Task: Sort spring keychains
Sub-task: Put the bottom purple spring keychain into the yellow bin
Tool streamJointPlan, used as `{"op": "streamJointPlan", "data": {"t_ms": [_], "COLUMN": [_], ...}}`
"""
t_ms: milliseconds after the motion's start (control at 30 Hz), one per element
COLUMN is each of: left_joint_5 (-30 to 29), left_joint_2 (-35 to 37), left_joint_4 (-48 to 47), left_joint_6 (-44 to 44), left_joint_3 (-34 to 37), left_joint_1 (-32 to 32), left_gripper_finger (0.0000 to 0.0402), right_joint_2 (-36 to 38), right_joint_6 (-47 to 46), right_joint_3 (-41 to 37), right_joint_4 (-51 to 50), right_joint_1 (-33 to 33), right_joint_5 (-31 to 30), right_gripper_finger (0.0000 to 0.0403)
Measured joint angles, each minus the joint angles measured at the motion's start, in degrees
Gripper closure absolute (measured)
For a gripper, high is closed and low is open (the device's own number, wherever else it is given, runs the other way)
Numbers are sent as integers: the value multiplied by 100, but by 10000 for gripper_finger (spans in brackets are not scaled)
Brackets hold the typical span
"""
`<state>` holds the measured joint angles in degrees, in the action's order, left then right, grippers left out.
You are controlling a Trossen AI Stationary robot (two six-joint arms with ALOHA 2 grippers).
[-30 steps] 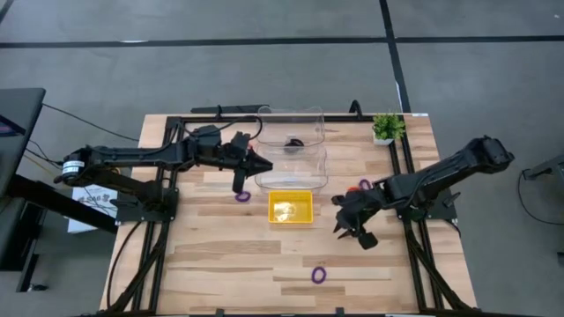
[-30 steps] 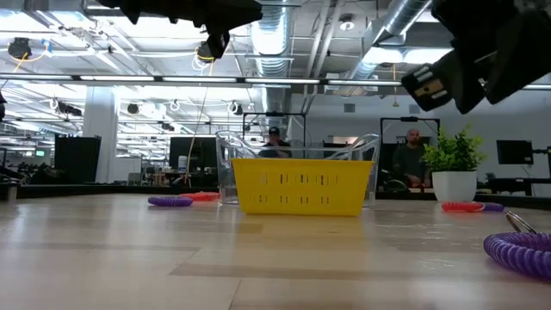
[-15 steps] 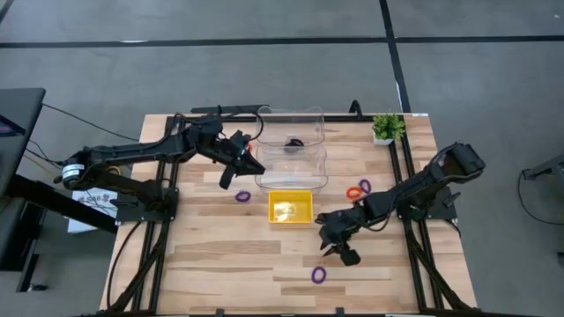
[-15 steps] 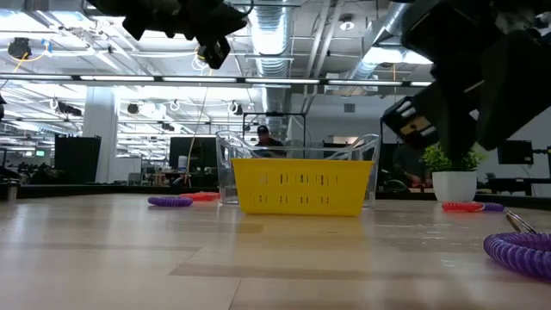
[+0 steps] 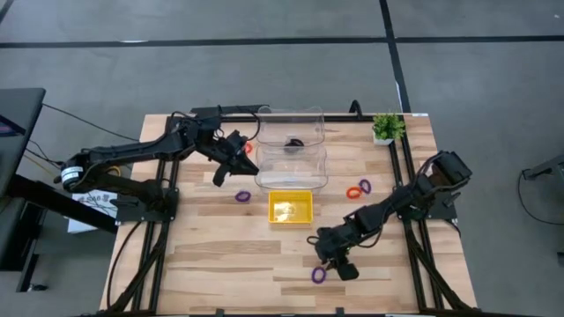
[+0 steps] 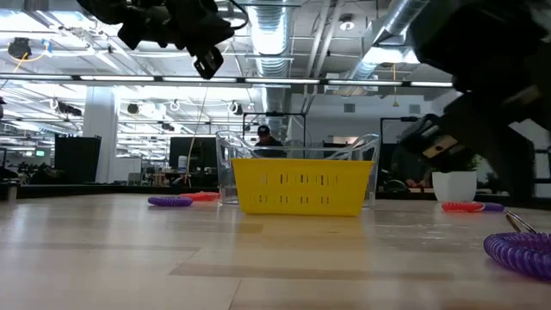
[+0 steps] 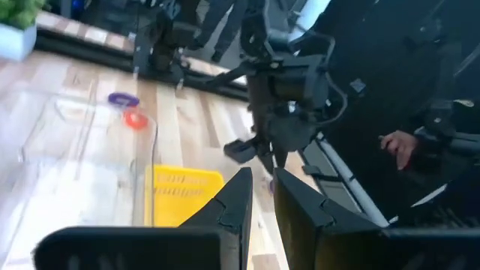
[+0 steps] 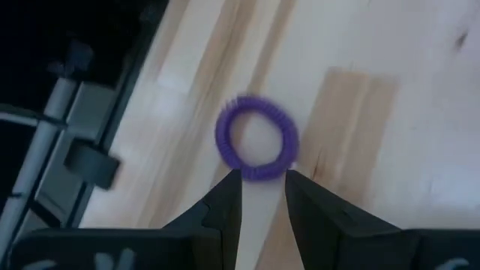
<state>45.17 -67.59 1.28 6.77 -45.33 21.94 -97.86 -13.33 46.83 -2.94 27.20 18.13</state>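
Note:
A purple spring keychain (image 5: 319,275) lies flat near the table's near edge. My right gripper (image 5: 333,261) hovers over it, narrowly open. In the right wrist view this ring (image 8: 257,146) lies just past the fingertips, untouched. My left gripper (image 5: 220,174) hangs high above the table, left of the clear container, open by a thin gap and empty. Another purple ring (image 5: 242,195) lies left of the yellow tray (image 5: 290,217). An orange ring (image 5: 354,191) and a purple one (image 5: 365,186) lie to the tray's right. An orange ring (image 5: 248,148) rests beside the clear container. A black one (image 5: 293,143) lies inside it.
The clear container (image 5: 291,114) stands behind the yellow tray at the table's middle. A small potted plant (image 5: 386,128) sits at the far right corner. Black frame rails run along both table sides. Bare wood stretches across the near left part. A person's hand (image 7: 401,142) shows beyond the table.
My right gripper has swept from beside the tray's right toward the near edge and leftward, coming down over the near purple ring. My left gripper has drawn back toward the table's left, away from the clear container. No ring has moved.

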Motion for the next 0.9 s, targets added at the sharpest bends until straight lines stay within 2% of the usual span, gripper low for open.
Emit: {"op": "streamJointPlan", "data": {"t_ms": [133,233,500,700,900], "left_joint_5": [-720,-948,-1793,-2212,-2718], "left_joint_2": [2,2,4,4,4], "left_joint_4": [23,24,53,95,133], "left_joint_6": [220,280,411,527,809], "left_joint_3": [141,213,216,216,216], "left_joint_1": [-330,-550,-1135,-1369,-1596], "left_gripper_finger": [348,348,348,348,348], "right_joint_2": [48,34,9,9,6], "right_joint_6": [282,537,991,1038,1183], "right_joint_3": [-7,-4,-4,-4,-4], "right_joint_4": [-524,-733,-776,-747,-688], "right_joint_1": [19,17,4,2,0], "right_joint_5": [3,-9,-235,-876,-965], "right_gripper_finger": [308,308,308,308,308]}}
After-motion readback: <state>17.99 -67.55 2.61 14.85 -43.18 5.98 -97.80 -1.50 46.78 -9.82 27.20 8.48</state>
